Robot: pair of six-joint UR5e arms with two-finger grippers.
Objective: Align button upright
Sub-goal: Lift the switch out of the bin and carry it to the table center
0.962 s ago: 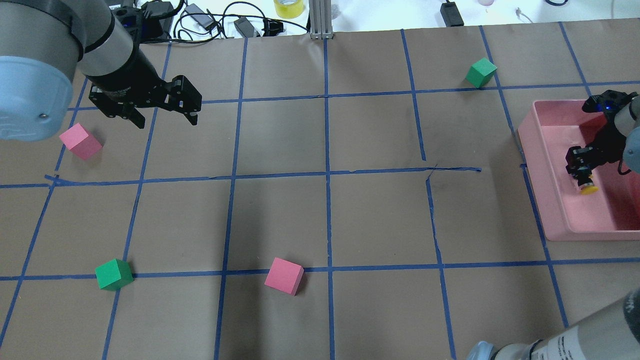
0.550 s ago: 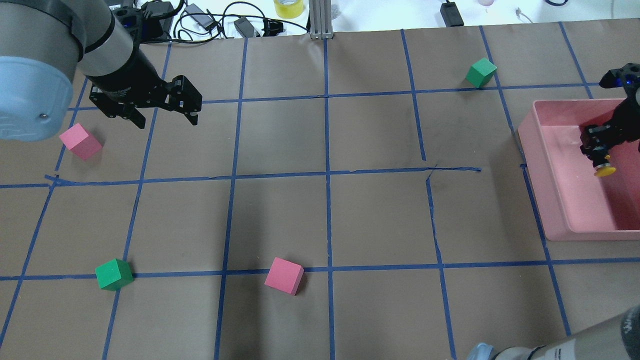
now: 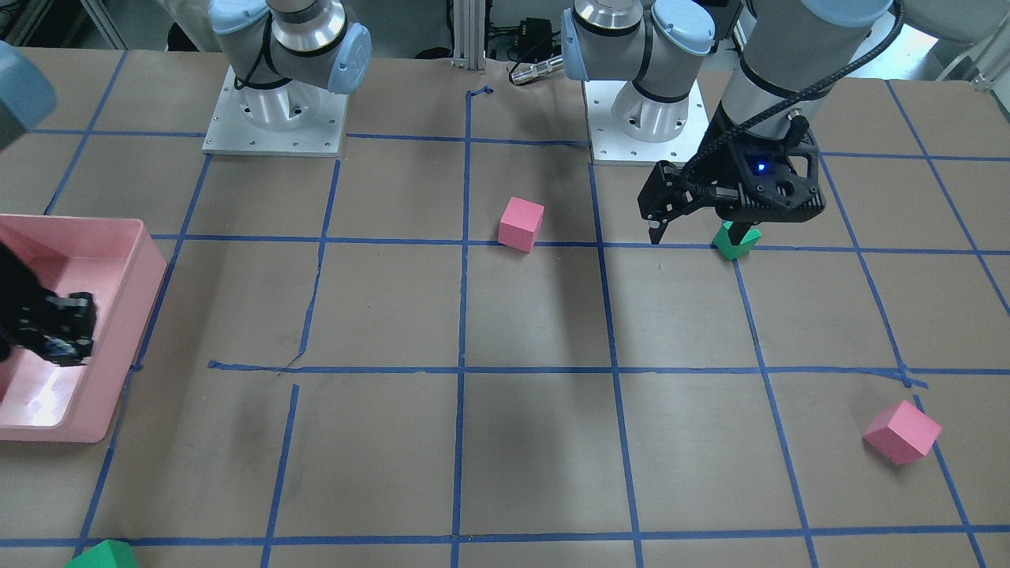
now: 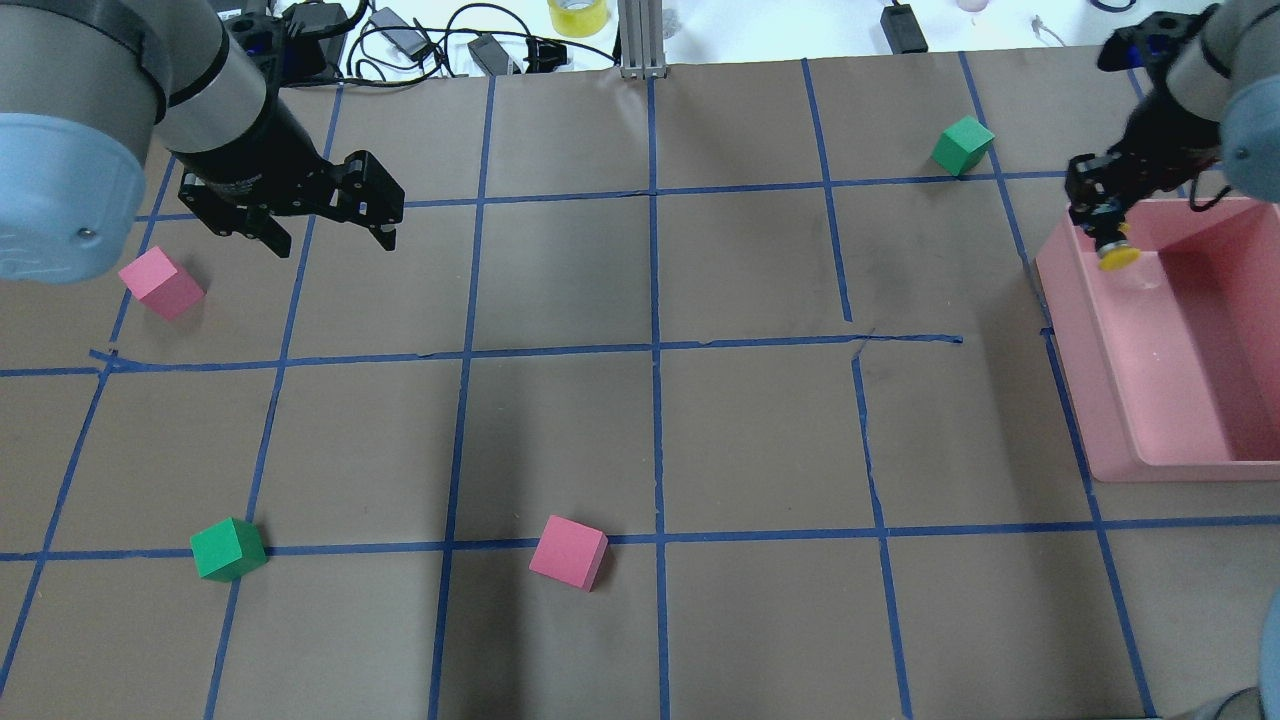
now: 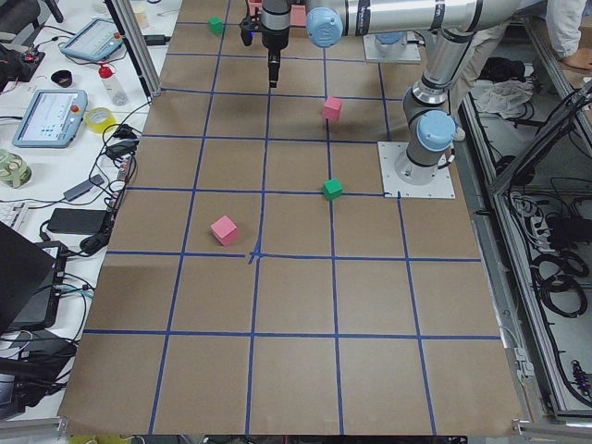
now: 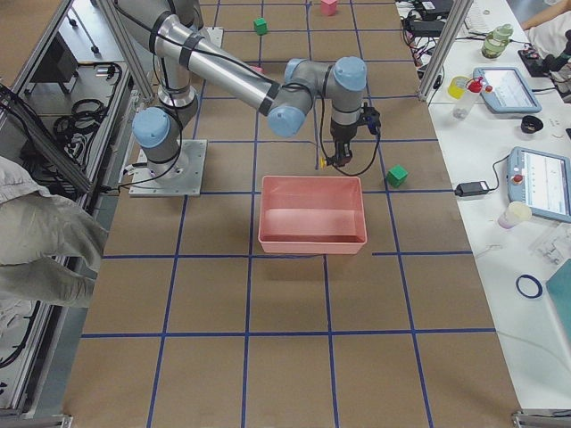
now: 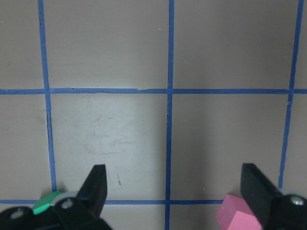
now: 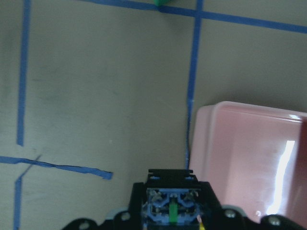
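We hold the button (image 4: pixel 1115 254), cap down, clamped in our right gripper (image 4: pixel 1103 228) just above a far corner of the pink bin (image 4: pixel 1085 370), our left gripper (image 4: pixel 334 242) spread wide well away from that bin; a slack pinch or a clipped rim could, we judge, topple it inside

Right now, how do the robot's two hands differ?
The left gripper is open and empty; the right gripper is shut on the button, yellow cap pointing down. The left gripper hangs above the table; the right gripper hangs by a corner of the pink bin. Both are black, two-fingered.
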